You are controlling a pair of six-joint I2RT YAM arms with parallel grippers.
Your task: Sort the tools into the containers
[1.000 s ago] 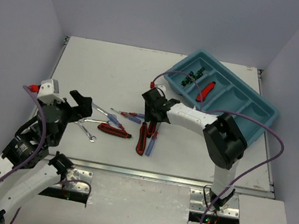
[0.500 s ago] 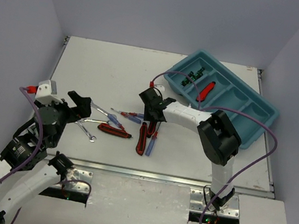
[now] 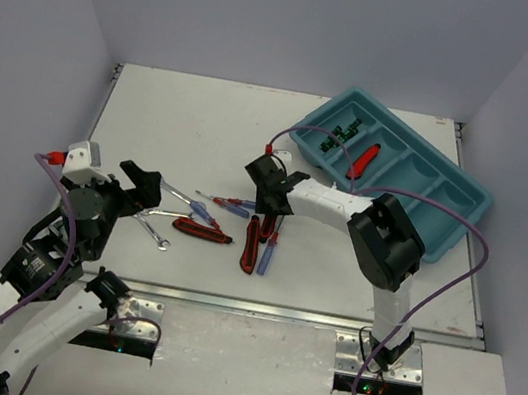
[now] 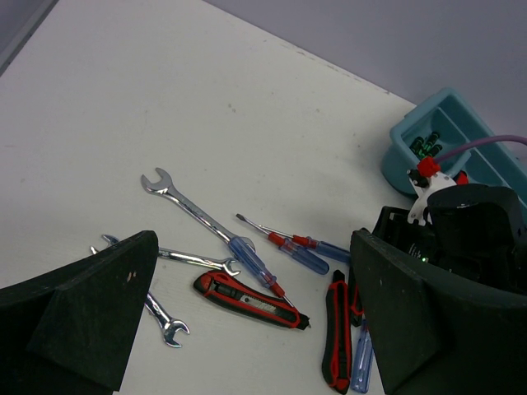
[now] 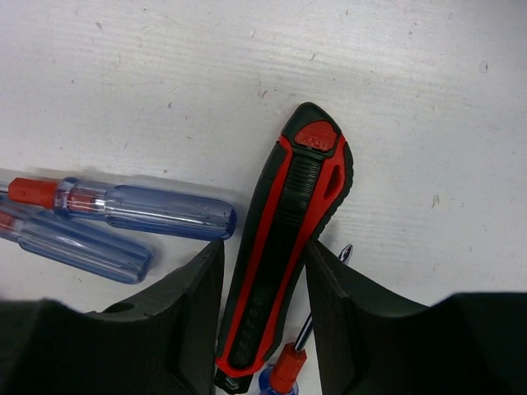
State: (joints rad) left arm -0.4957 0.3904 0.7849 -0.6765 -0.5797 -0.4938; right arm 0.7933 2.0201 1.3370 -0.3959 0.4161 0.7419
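Observation:
My right gripper (image 5: 265,271) is down at the table, its jaws part open around a red-and-black utility knife (image 5: 284,247) that lies flat. From above, this gripper (image 3: 271,204) sits over the right end of the tool pile. Two more utility knives (image 3: 203,231) (image 3: 251,244), blue-and-red screwdrivers (image 3: 227,204) and silver wrenches (image 3: 152,230) lie scattered on the table. Left of the pile my left gripper (image 3: 144,188) hovers wide open and holds nothing. The teal tray (image 3: 476,201) has green-and-black screwdrivers (image 3: 340,134) in its leftmost compartment and a red knife (image 3: 361,160) in the one beside it.
In the right wrist view, two blue-handled screwdrivers (image 5: 148,212) lie just left of the knife, and another screwdriver's tip (image 5: 344,251) pokes out on its right. The table's back left is bare white surface. Grey walls close in the sides.
The right gripper has narrowed around the knife and shifted slightly left. The left arm has barely moved.

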